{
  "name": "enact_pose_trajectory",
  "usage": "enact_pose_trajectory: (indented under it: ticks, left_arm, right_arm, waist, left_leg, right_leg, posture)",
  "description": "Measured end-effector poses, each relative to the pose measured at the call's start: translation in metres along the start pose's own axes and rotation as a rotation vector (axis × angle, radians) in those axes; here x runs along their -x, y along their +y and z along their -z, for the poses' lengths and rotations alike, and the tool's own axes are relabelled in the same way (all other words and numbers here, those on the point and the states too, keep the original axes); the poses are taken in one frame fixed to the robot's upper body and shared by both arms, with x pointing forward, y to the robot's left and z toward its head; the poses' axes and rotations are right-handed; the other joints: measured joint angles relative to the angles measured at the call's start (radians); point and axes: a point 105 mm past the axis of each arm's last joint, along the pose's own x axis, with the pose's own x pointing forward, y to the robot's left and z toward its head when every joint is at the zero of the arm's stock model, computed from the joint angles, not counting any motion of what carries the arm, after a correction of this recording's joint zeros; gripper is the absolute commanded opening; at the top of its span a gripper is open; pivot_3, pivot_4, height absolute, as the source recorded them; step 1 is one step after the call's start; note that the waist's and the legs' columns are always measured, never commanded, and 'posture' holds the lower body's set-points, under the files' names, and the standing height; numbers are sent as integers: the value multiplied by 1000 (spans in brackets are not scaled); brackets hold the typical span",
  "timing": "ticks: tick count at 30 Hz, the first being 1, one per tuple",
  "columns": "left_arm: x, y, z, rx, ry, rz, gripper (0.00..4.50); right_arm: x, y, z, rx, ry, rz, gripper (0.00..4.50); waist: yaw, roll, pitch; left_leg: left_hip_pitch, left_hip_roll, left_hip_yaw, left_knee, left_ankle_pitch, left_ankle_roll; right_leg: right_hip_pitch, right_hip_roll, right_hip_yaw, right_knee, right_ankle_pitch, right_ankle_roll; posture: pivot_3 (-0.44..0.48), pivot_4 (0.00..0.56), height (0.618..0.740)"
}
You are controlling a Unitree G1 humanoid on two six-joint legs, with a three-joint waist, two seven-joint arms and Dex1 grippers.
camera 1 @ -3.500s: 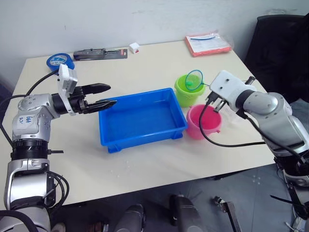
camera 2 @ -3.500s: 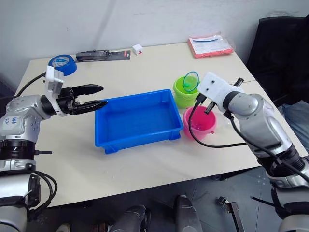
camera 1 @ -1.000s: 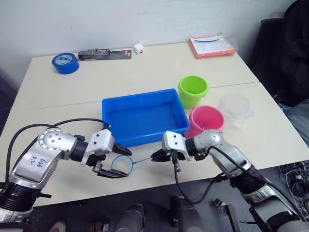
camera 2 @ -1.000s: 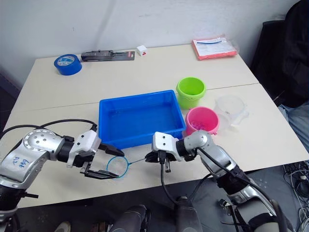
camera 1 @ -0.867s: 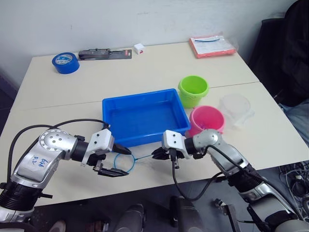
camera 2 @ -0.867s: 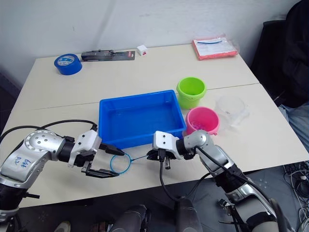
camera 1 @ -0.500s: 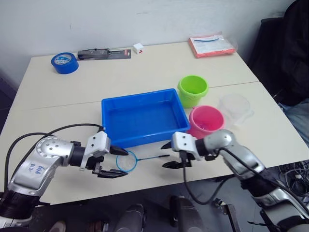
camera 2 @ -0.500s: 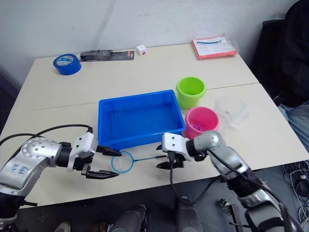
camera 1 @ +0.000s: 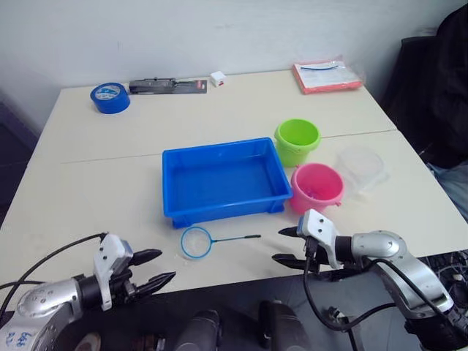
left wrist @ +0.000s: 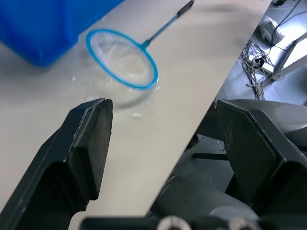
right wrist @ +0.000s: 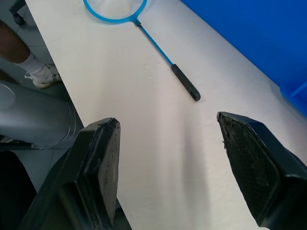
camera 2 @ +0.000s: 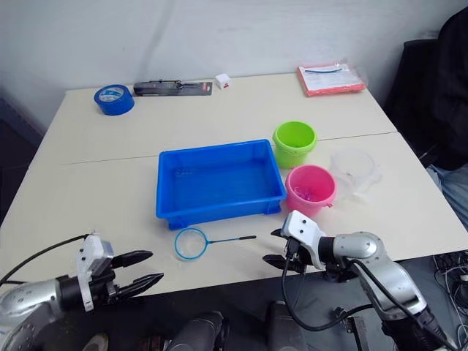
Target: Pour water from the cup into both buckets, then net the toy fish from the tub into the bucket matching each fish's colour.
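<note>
The net (camera 1: 196,242) lies flat on the table just in front of the blue tub (camera 1: 219,212), with its black handle (right wrist: 184,81) pointing right. My left gripper (camera 1: 168,265) hangs open at the table's front edge, left of the hoop (left wrist: 122,58) and apart from it. Right of the handle's end, my right gripper (camera 1: 276,244) also stands open and holds nothing. The green bucket (camera 1: 297,140) and the pink bucket (camera 1: 316,186) stand at the tub's right end. The clear cup (camera 1: 360,167) is right of them. The toy fish are hidden from me.
A blue tape roll (camera 1: 110,96), a black tool pack (camera 1: 168,85) and a small white box (camera 1: 218,78) line the far edge. An orange-red packet (camera 1: 327,75) lies at the far right. A dark chair (camera 1: 439,88) stands beyond the table's right side.
My right gripper has opened and let go of the net's handle. The net now rests on the table. Both arms have drawn back towards the front edge.
</note>
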Motion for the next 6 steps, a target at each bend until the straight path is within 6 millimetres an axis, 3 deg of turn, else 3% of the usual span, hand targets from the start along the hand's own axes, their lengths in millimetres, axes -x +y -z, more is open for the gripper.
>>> enact_pose_trajectory:
  ticks: [6]
  left_arm:
    - [4, 5, 9, 26, -20, -59, 3709]
  right_arm:
    - [0, 3, 6, -28, 3, 24, 4453]
  waist:
    - [-2, 0, 0]
  left_leg:
    - [0, 0, -1, -1, 0, 0]
  right_leg:
    - [1, 0, 0, -3, 0, 0]
  posture:
    - [0, 150, 740]
